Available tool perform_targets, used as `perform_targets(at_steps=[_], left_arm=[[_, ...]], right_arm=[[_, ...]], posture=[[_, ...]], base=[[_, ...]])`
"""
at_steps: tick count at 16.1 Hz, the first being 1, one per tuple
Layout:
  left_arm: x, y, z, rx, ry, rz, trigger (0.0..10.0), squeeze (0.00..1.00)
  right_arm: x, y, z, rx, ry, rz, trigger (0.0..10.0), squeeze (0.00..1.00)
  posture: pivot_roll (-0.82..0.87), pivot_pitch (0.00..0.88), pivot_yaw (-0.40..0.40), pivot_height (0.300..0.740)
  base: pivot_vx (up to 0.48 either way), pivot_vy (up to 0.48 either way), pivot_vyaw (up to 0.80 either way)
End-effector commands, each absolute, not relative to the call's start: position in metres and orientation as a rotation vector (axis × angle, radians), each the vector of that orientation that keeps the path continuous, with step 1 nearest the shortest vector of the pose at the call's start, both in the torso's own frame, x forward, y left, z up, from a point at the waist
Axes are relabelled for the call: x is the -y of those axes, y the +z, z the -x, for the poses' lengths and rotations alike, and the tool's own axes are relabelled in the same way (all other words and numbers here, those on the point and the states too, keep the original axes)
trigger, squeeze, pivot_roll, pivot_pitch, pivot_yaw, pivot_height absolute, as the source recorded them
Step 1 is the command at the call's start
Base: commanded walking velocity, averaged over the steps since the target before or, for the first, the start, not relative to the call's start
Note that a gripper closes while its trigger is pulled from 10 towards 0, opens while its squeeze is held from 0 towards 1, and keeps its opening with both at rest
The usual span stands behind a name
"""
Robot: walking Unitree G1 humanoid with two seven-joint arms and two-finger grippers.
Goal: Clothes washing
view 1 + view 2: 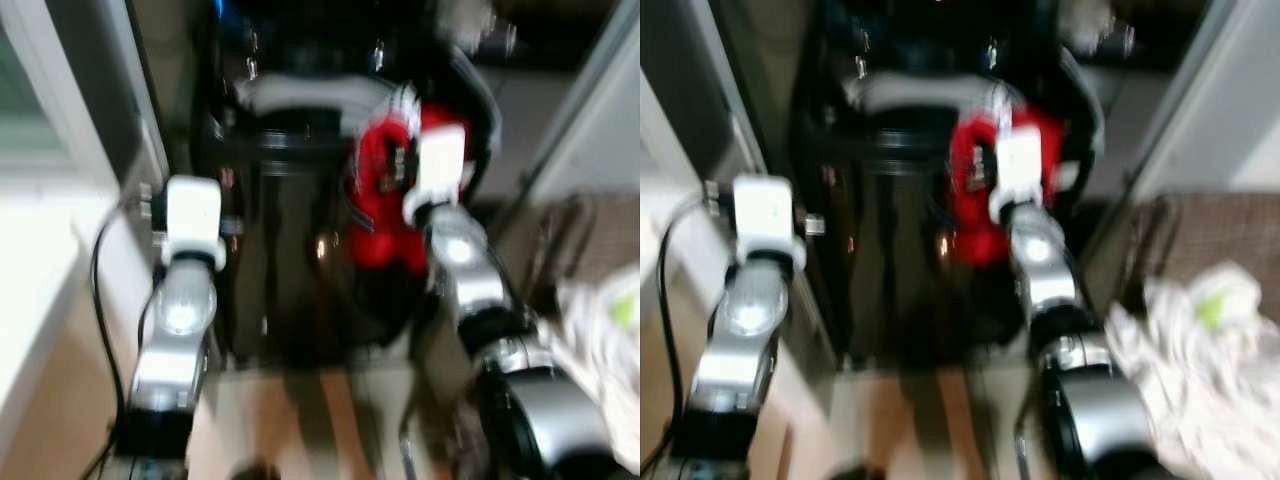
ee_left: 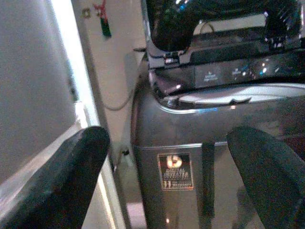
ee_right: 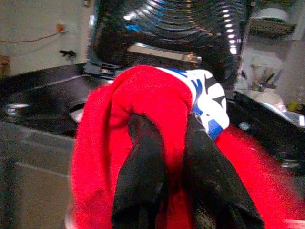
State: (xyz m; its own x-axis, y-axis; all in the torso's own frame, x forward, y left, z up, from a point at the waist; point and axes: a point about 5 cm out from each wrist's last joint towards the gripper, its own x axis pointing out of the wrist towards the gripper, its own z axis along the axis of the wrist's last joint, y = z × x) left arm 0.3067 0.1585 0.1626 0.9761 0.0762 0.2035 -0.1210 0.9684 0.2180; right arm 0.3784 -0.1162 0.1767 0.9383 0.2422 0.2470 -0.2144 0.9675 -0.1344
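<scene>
A red garment point(image 1: 385, 215) with a white and blue print point(image 3: 207, 98) hangs from my right gripper point(image 3: 164, 126), whose black fingers point(image 3: 143, 162) are shut on its folds. It is held up in front of the dark top-loading washing machine point(image 1: 290, 250), near the machine's open top rim point(image 1: 310, 95). The raised glossy lid point(image 3: 167, 24) stands behind the garment. My left gripper point(image 2: 167, 167) is open beside the machine's left front corner, its fingers point(image 2: 62, 181) spread with nothing between them. The head views are blurred.
A white wall and door frame point(image 1: 60, 150) run along the left, with a black cable point(image 1: 100, 300) hanging by my left arm. A pile of pale laundry point(image 1: 1200, 350) lies at the right in a woven basket point(image 1: 590, 235). Shelves point(image 3: 271, 28) stand behind the machine.
</scene>
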Motion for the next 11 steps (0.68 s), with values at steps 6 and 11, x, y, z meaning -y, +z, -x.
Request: perform_targets(at_steps=[6, 11], left_arm=[[-0.145, 0.169, -0.306, 0.231, 0.056, -0.243, 10.0, 0.0], [-0.151, 0.198, -0.296, 0.343, 0.021, -0.29, 10.0, 0.0]], right_arm=[[0.138, 0.23, -0.393, 0.39, 0.184, 0.109, 10.0, 0.0], [0.136, 0.307, -0.409, 0.535, 0.224, 0.256, 10.0, 0.0]], posture=[[-0.01, 0.0, -0.062, 0.74], [0.02, 0.0, -0.086, 0.74]], base=[[0.48, 0.0, 0.0], [0.48, 0.0, 0.0]])
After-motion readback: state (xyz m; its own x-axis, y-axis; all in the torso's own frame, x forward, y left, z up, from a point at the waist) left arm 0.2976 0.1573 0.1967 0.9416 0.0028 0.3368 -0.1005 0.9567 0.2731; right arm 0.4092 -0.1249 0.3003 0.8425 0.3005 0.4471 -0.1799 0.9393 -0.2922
